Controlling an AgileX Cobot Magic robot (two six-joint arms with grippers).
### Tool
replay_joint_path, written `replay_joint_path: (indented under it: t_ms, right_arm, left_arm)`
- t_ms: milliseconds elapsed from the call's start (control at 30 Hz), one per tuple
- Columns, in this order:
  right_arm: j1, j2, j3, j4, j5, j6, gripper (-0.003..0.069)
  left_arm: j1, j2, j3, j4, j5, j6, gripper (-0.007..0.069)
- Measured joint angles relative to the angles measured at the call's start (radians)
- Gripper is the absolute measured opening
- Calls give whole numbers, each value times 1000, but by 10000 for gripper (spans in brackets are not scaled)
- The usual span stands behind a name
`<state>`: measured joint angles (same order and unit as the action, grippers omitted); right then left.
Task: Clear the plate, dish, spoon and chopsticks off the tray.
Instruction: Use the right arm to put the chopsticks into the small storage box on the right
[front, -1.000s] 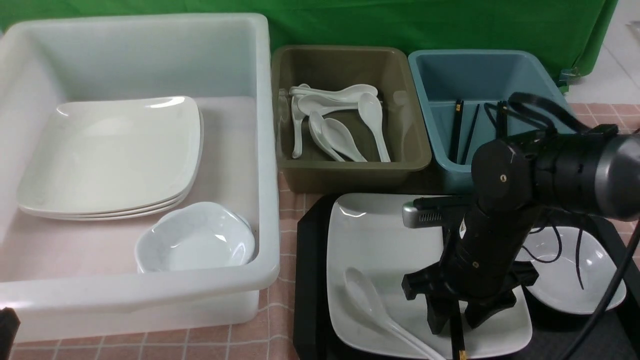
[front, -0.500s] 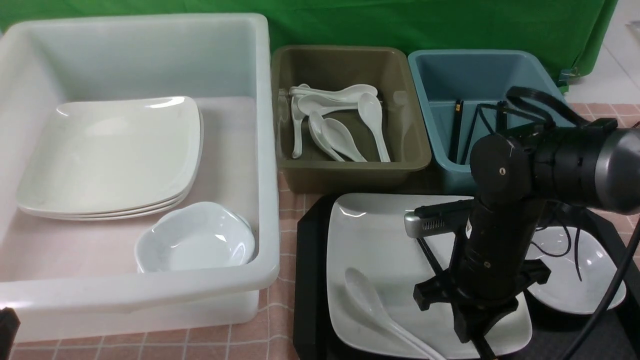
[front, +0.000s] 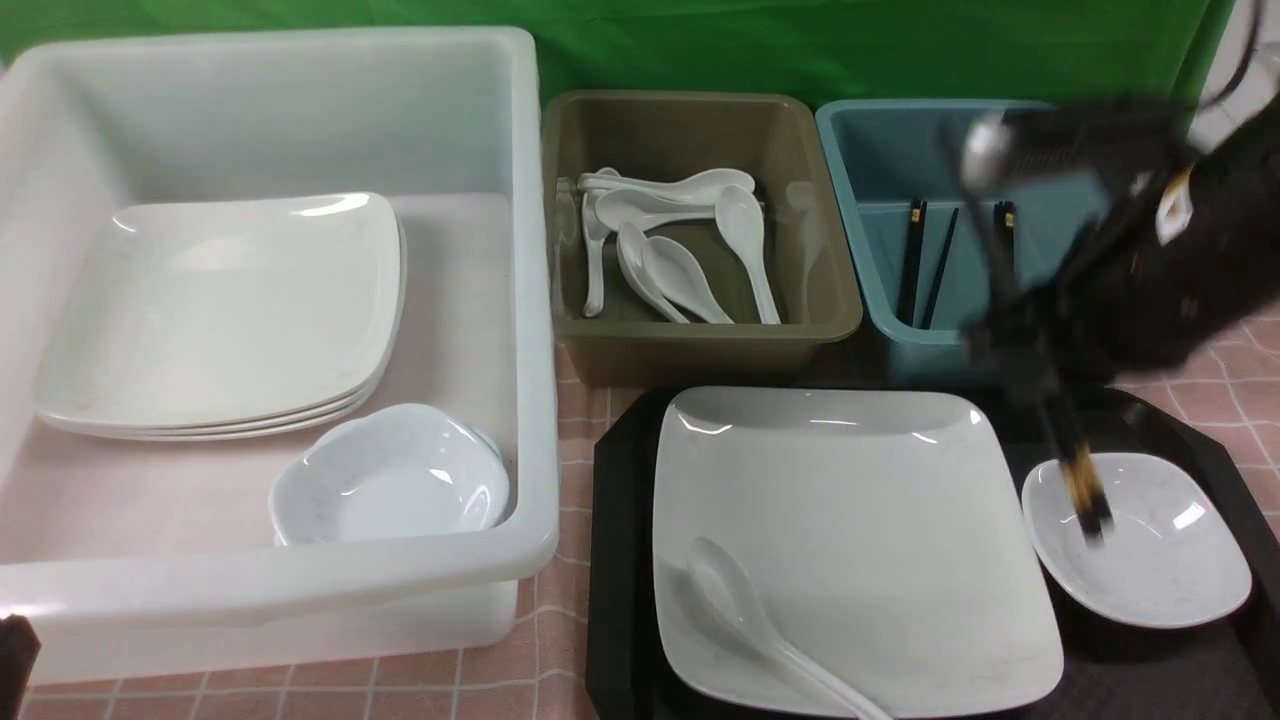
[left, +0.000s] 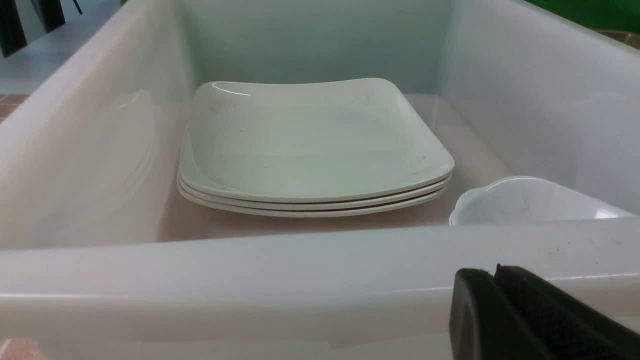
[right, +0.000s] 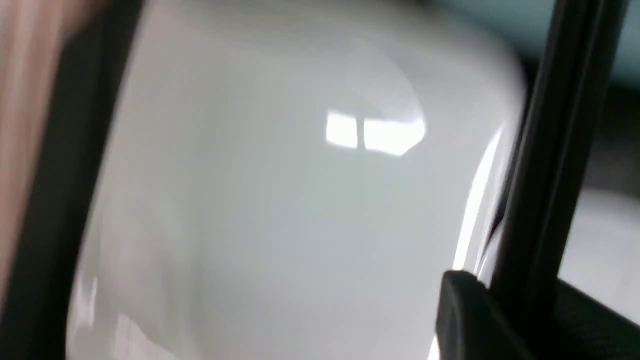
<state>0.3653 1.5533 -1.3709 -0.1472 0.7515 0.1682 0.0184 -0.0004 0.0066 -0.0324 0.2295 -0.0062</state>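
The black tray (front: 620, 560) carries the large white plate (front: 860, 520), with the white spoon (front: 745, 615) lying on the plate's near left part. On the tray's right sits the small white dish (front: 1170, 560). My right gripper (front: 1035, 375) is a blur above the tray's far right corner, shut on the black chopsticks (front: 1085, 485). They hang slanted in the air, gold-banded ends over the dish. The right wrist view shows the chopsticks (right: 555, 125) between the fingers of that gripper (right: 515, 300), over the plate (right: 300, 200). My left gripper (left: 492, 272) is shut, empty, just outside the white bin's near wall.
A big white bin (front: 535, 300) on the left holds a stack of plates (front: 220, 310) and a dish (front: 390, 480). Behind the tray stand an olive bin (front: 830, 300) with several spoons and a blue bin (front: 850, 200) with chopsticks inside.
The right gripper closed on the chopsticks on the plate, lifted them and swung up and right toward the blue bin. The plate is now uncovered. The left arm stayed still.
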Motion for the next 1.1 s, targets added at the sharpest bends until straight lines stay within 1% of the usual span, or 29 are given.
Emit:
replay_joint_path:
  t_ms: [67,133,167,200,300,367,400,433,467,500,567,600,667,733,767,867,933,1000,1033,1067,1100]
  right_arm:
    - [-52,24,-35,-4,-124,20,169]
    - [-111,71,-72,-7,-282,56,169]
    - [-122,82,-78,-8,-312,63,169]
    - [-153,124,-96,-10,-411,94,169]
    - [-197,230,-112,-12,-594,123,174]
    - [-209,298,-113,-12,-669,128,198]
    - [-212,339,-113,-12,-697,128,221]
    - [-212,365,-113,-12,-707,127,244]
    - [-212,371,-113,-12,-711,127,250]
    - [-212,418,-113,-12,-713,127,297]
    - [-212,461,-113,-12,-695,127,342]
    - [-212,478,-113,-12,-679,127,353]
    - [-212,492,-113,-11,-649,127,364]
    - [-212,487,-113,-9,-607,127,356]
    - [-212,478,-113,-9,-579,127,341]
    - [-212,399,-113,-9,-450,113,237]
    - [-212,322,-113,-9,-329,90,144]
    - [-211,244,-115,-9,-195,61,67]
    - [-209,209,-115,-7,-131,44,42]
    - [-206,192,-115,-7,-98,36,35]
    - [-199,141,-115,-2,27,14,30]
  left_arm:
    - [0,0,0,0,0,0,20]
    - [0,0,0,0,0,0,20]
    - [0,0,0,0,0,0,20]
    - [0,0,0,0,0,0,20]
    - [0,0,0,0,0,0,20]
    - [0,0,0,0,0,0,20]
    - [0,0,0,0,0,0,20]
    - [0,0,0,0,0,0,20]
    - [0,0,0,0,0,0,20]
    - [0,0,0,0,0,0,20]
    - [0,0,0,0,0,0,20]
    - [0,0,0,0,0,0,20]
    - [0,0,0,0,0,0,20]
    - [0,0,0,0,0,0,20]
    - [0,0,0,0,0,0,20]
    - [0,0,0,0,0,0,20]
    - [0,0,0,0,0,0,20]
    - [0,0,0,0,0,0,20]
    - [0,0,0,0,0,0,20]
    - [0,0,0,0,0,0,20]
    - [0,0,0,0,0,0,20]
